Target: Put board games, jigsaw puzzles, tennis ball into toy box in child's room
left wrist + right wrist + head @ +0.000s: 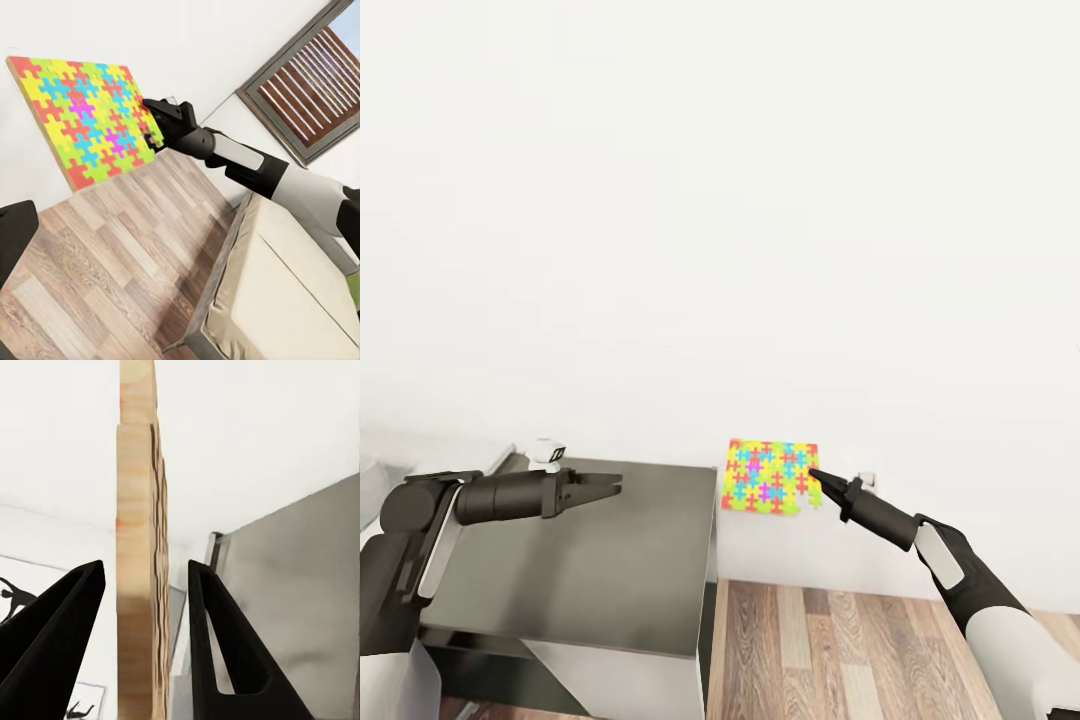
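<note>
A jigsaw puzzle (pixel 770 477) of pink, yellow, green and blue pieces hangs upright in the air beside the table's end, close to the white wall. My right gripper (pixel 815 478) holds it by its right edge. The left wrist view looks across at the same sheet (pixel 82 112) with the right gripper (pixel 154 120) on its edge. Seen edge-on in the right wrist view, the sheet (pixel 139 547) stands between the two black fingers (pixel 67 615). My left gripper (pixel 615 486) hovers open and empty over the dark grey table (pixel 610 570). The toy box, board games and tennis ball are out of view.
Wood-plank floor (pixel 840 640) lies below the puzzle, right of the table's white end panel. The cream bed (pixel 300 285) and a grey-framed window (pixel 315 82) lie beyond my right arm. Black silhouette prints (pixel 11 592) hang on the wall.
</note>
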Controlling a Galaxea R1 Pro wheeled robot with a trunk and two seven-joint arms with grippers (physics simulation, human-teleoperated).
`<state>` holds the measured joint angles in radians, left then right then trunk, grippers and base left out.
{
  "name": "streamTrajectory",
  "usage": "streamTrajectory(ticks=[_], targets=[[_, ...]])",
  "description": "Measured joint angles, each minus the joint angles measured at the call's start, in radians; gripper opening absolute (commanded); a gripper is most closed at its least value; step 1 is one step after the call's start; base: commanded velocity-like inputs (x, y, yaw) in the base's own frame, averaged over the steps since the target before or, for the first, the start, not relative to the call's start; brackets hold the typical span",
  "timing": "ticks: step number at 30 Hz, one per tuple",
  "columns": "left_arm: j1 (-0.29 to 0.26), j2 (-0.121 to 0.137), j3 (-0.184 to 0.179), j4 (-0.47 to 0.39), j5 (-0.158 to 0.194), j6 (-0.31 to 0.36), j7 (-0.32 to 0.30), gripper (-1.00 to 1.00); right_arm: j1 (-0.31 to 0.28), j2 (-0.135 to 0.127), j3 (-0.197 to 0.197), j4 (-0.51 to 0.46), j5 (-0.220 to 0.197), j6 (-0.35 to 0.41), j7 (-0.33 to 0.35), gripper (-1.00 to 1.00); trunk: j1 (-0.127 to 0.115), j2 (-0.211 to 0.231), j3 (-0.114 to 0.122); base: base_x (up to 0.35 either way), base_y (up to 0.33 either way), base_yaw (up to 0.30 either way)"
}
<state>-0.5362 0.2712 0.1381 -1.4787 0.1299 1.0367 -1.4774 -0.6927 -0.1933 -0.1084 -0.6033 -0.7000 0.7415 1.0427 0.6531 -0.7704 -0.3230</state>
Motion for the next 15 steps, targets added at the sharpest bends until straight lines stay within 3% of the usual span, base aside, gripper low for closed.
streamTrajectory(ticks=[10,15], targets=[[0.000,0.000,0.000,-0.001,0.002,0.000,0.000,1.00,0.000,0.001,0.001,0.000,0.007,-0.053,0.030,-1.00,-0.038,0.070,0.048,-0.004,0.000,0.000],[0.001,0.000,0.000,-0.001,0.001,0.000,0.000,1.00,0.000,0.000,0.002,0.000,0.006,-0.054,0.033,-1.00,-0.057,0.105,0.071,-0.192,0.000,0.000]])
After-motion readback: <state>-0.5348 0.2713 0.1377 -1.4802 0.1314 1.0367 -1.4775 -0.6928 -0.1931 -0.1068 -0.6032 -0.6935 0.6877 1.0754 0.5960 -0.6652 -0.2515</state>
